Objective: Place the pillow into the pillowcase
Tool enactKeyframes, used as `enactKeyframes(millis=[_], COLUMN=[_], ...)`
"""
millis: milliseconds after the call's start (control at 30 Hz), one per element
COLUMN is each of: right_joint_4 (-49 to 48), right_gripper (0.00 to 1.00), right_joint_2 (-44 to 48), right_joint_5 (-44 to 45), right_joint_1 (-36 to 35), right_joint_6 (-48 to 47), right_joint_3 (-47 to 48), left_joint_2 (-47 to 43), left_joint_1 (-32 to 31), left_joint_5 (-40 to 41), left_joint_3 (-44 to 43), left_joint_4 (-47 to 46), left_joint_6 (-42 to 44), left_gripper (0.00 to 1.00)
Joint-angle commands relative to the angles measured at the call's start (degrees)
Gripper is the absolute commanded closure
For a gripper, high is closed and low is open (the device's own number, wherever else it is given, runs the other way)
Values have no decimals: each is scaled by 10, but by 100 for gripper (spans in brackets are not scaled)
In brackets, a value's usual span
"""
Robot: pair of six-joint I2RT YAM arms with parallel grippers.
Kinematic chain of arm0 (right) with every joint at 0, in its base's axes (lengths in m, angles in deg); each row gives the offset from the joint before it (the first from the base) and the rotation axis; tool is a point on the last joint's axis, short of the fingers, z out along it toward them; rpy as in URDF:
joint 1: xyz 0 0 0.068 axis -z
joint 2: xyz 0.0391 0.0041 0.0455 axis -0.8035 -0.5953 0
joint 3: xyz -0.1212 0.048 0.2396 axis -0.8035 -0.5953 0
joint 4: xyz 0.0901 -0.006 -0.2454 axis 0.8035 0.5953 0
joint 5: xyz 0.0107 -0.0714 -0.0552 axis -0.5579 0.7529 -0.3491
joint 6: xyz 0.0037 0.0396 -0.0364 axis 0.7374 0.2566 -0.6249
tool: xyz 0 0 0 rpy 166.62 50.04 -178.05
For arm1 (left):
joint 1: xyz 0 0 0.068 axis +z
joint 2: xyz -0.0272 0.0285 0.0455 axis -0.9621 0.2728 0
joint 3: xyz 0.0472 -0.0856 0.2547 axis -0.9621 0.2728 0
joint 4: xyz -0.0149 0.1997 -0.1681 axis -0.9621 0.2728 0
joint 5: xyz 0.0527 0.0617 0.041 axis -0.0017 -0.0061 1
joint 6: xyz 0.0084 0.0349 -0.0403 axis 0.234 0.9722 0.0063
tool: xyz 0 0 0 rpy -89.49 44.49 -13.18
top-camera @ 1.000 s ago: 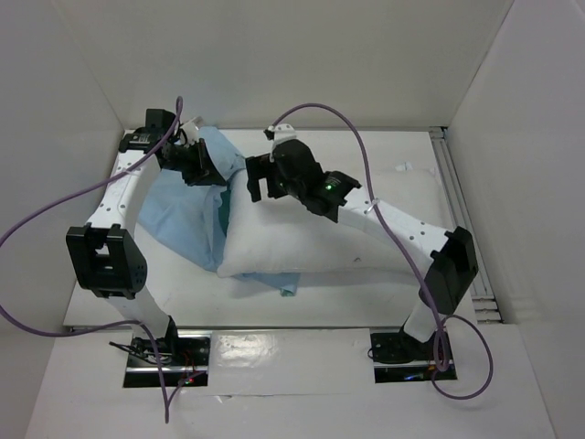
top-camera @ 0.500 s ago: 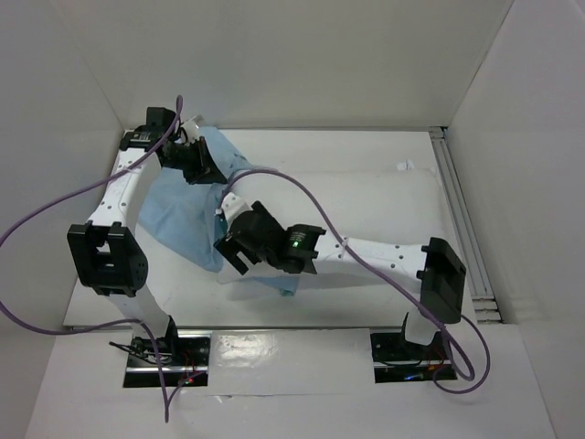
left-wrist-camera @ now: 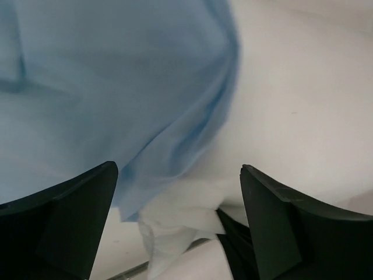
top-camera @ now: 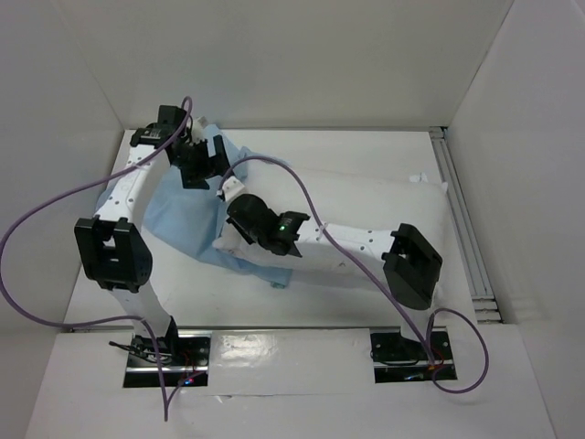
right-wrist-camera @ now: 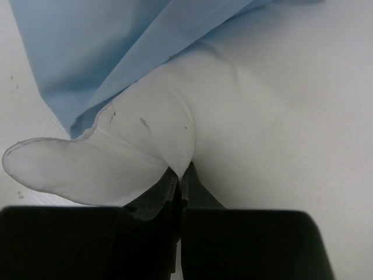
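- Lying across the middle and right of the table [top-camera: 366, 146], the pillow [top-camera: 366, 206] is resting flat, its left end meeting the pillowcase [top-camera: 178, 210].
- Pillowcase is spreading out rumpled at the table's left, light blue face up.
- Right gripper [right-wrist-camera: 180, 175] is pinching a fold of the pillow near its left corner, fingers pressed together.
- Left gripper [left-wrist-camera: 178, 169] is hovering over the pillowcase's far edge, jaws spread wide, gripping nothing.

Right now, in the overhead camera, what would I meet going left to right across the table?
Light blue pillowcase → right gripper, pinched shut → white pillow → metal rail at the far right.
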Motion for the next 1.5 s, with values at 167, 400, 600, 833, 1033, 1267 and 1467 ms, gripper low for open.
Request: enactKeyframes(millis=[167,400,600,833,1033,1267,1467], right_joint_4=[-36,-36,-30,-25,-25,22,54], right_gripper=[100,100,100,100,100,100,100], right_joint_2=[20,25,25,20,15,-18,-57], right_joint_5=[-110,-128,-136,-131,-131,-113,-98], right_joint_1=[40,52,52,52,57,62,68], right_joint_6=[34,40,35,35,35,46,63], right_joint_3=[-7,-14,3,8,24,80,138], left_joint_2=[-155,-203,-209,-149,-133,-195,-312], left_joint_1=[46,46,46,46,46,52,52], left_joint_5=[50,-45,-42,-47,-39,-16,4], left_joint_3=[202,390,460,466,473,456,426], left_joint_4=[-66,-178,-272,-289,-307,-238,-147], left_joint_6=[0,-37,-53,-40,-59,-60,-65], left_gripper=[19,43,34,29,62,100,100])
